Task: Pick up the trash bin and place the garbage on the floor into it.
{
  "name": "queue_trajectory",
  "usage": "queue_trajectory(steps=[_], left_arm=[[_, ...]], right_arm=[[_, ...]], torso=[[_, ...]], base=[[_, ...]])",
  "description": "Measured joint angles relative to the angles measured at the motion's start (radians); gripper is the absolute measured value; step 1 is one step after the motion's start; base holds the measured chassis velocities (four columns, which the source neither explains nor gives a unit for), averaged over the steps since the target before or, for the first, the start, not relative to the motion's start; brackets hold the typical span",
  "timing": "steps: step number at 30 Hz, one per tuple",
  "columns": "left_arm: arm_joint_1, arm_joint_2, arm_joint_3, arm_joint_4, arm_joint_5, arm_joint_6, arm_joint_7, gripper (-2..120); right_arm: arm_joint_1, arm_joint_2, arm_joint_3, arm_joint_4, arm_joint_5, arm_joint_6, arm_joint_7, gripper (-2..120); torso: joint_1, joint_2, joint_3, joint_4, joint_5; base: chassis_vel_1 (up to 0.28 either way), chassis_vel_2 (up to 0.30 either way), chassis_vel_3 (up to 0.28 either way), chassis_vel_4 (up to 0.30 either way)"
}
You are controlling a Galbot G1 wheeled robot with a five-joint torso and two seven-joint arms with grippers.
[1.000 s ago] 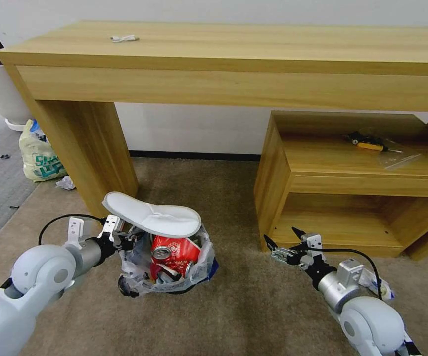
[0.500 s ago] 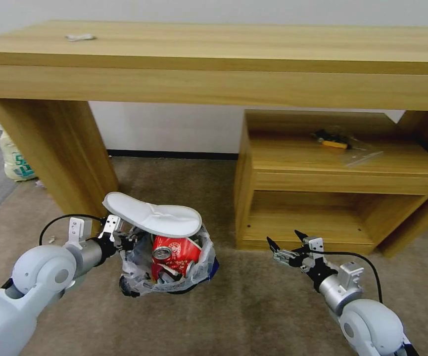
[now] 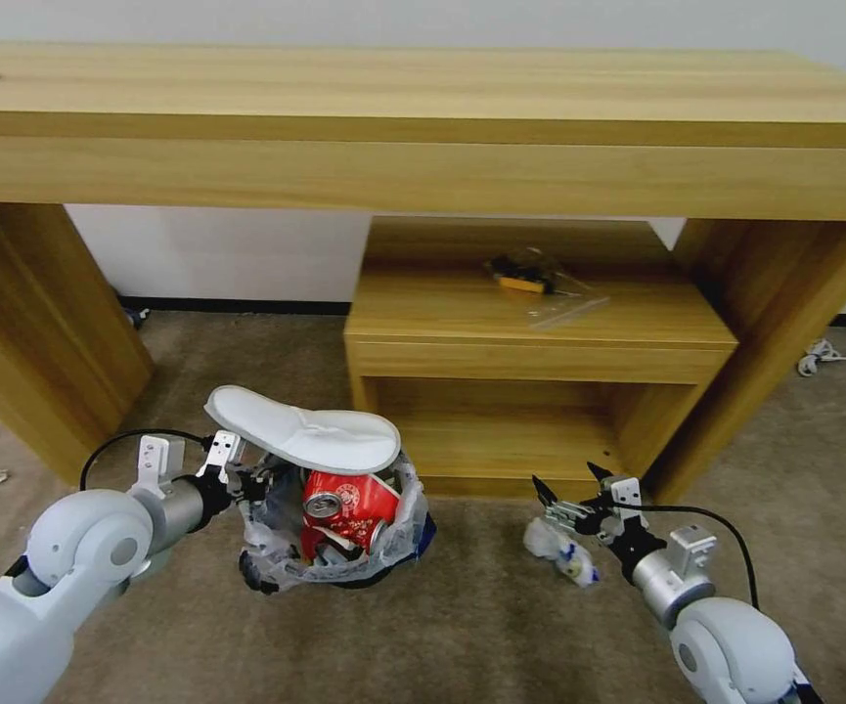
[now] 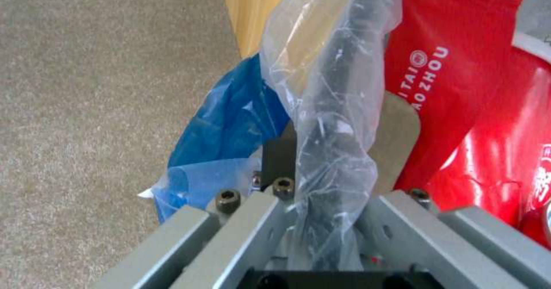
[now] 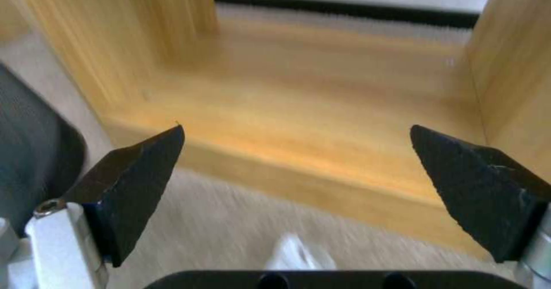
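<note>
**Bin held at the rim, right claw wide open over the carpet**

The trash bin, a small round black tub lined with crinkly clear plastic and showing a blue patch at the rim, hangs just above the short-pile tan carpet. A flat white slipper lies across its top; beneath it sit a glossy red paper cup and a crushed can. The left gripper is clamped on the bin's rim, its jaws pinching the wall and the twisted plastic liner. The right gripper hovers low before the open wooden shelf unit, its black pointed fingers spread wide and holding nothing. A crumpled clear plastic wad lies on the carpet just below it.
</note>
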Motion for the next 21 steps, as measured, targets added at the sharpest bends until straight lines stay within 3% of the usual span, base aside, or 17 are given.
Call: queue_trajectory(steps=[4,6,14,21], left_arm=[[0.003,0.002,-0.003,-0.001,0.001,0.000,0.000,0],[0.004,0.003,-0.003,-0.001,0.001,0.000,-0.001,0],[0.008,0.010,-0.001,-0.012,-0.003,0.000,-0.007,0],[-0.002,0.013,0.007,-0.012,-0.008,0.000,-0.008,0]], right_arm=[[0.017,-0.046,0.004,-0.089,-0.007,0.015,-0.076,100],[0.057,-0.078,-0.026,-0.198,-0.029,0.035,-0.150,100],[0.202,-0.099,-0.151,-0.443,-0.059,0.045,-0.186,100],[0.284,-0.096,-0.226,-0.558,-0.064,0.035,-0.189,100]], torso=[[0.000,0.000,0.000,0.0005,-0.0009],[0.000,0.000,0.000,0.0007,-0.0005],[0.000,0.000,0.000,0.0004,0.0000],[0.000,0.000,0.000,0.0006,-0.0004]], base=[[0.029,0.031,-0.044,-0.021],[0.016,0.032,-0.021,0.002],[0.000,0.000,0.000,0.000],[0.000,0.000,0.000,0.000]])
